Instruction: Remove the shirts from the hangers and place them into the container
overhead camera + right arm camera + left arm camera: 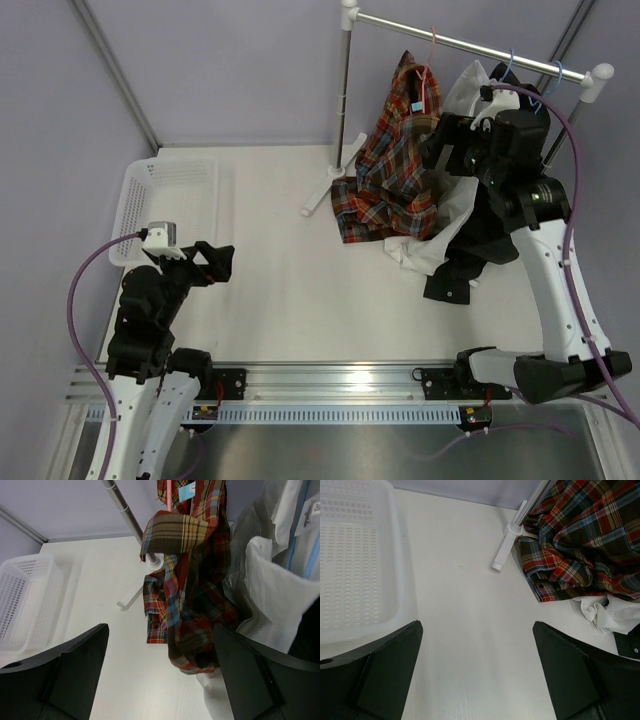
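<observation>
Plaid shirt droops crumpled from pink hanger; left gripper, right gripper both gaping.

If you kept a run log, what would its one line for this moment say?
left end effector: open, near container | right end effector: open, facing plaid shirt | shirts: on hangers | container: empty

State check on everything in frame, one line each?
Red, orange and navy plaid shirt: on pink-red wire hanger, tail on table.
Plain white shirt: hung, tail on table.
Plain black shirt: mostly hidden, hem on table.
White lattice plastic basket: empty.
Left hand: open, empty.
Right hand: open, empty, by the shirts.
</observation>
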{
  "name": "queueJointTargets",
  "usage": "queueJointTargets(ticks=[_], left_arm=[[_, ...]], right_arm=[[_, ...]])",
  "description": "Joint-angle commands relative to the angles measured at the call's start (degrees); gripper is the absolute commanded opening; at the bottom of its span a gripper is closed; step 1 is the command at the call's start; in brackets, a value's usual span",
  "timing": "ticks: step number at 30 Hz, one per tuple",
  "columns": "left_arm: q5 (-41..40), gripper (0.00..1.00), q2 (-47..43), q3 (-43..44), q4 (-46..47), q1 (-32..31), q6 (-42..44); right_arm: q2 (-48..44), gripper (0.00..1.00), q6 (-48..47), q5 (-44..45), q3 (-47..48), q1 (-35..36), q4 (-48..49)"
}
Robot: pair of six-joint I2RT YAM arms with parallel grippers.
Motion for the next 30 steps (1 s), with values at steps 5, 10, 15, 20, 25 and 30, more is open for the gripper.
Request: queueJointTargets(ticks=[5, 10, 15, 20, 25, 30], left_arm=[[-0.51, 0.99, -0.74, -0.36, 3.34, -0.30, 0.36], [-0.34, 0.99, -0.56, -0.36, 3.34, -0.30, 0.35], [-0.25, 0.99, -0.56, -0.53, 3.43, -0.30, 0.27], [-0.16, 0.99, -0.47, -0.45, 3.43, -0.39, 0.36], [-0.16, 0.99, -0.47, -0.45, 3.34, -0.30, 0.36], [-0.16, 0.99, -0.21, -0.53, 3.43, -0.30, 0.35]], right_arm=[[12.92, 0.85, -1.17, 4.23, 7.63, 1.39, 5.49], [17.58, 0.75, -1.35, 7.12, 9.22, 2.44, 7.77], [19.25, 0.49, -2.58, 8.97, 8.43, 2.62, 10.24], [18.46, 0.24, -3.98, 9.41, 7.99, 2.71, 11.91], [17.50, 0.00, -5.73, 8.10, 8.78, 2.97, 12.00], [14.43, 0.00, -7.94, 6.60, 10.80, 3.76, 11.56]])
